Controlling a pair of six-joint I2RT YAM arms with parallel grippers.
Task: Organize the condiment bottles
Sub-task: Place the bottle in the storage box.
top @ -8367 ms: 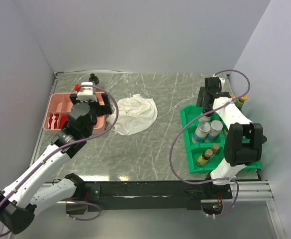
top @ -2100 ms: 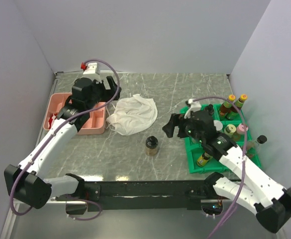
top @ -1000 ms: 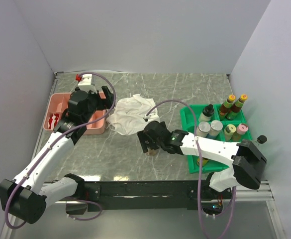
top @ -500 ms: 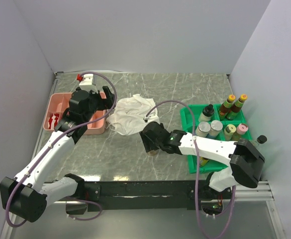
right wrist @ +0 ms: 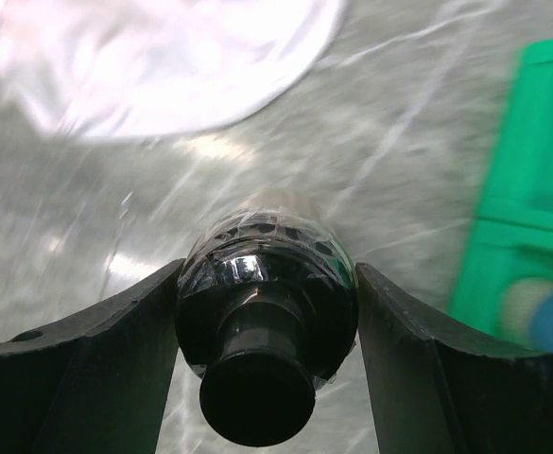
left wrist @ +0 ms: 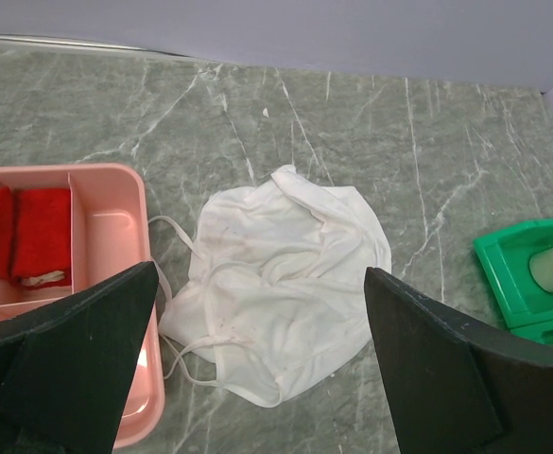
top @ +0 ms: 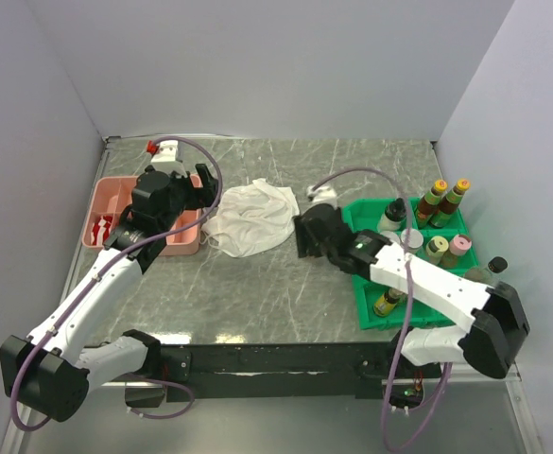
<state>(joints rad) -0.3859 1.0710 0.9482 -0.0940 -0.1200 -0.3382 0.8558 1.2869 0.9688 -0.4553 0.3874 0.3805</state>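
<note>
In the right wrist view my right gripper (right wrist: 265,317) is shut on a dark glass bottle (right wrist: 267,284) with a black cap (right wrist: 256,404), held above the marble. From above, that gripper (top: 310,233) hangs just left of the green tray (top: 354,223) and hides the bottle. Several condiment bottles stand in the tray: two amber ones with yellow caps (top: 434,199), a pink-capped one (top: 458,246) and one in the near compartment (top: 387,302). My left gripper (top: 198,194) is open and holds nothing, hovering beside the white cloth (left wrist: 276,274).
A pink tray (top: 111,203) with a red item (left wrist: 30,236) sits at the left. The white cloth (top: 252,216) lies between the two trays. A black-capped bottle (top: 493,268) stands inside the right edge of the green tray, near the side wall.
My right gripper closed on the bottle at the table's middle, lifted it and carried it back and right toward the green tray. The left arm has stayed still.
</note>
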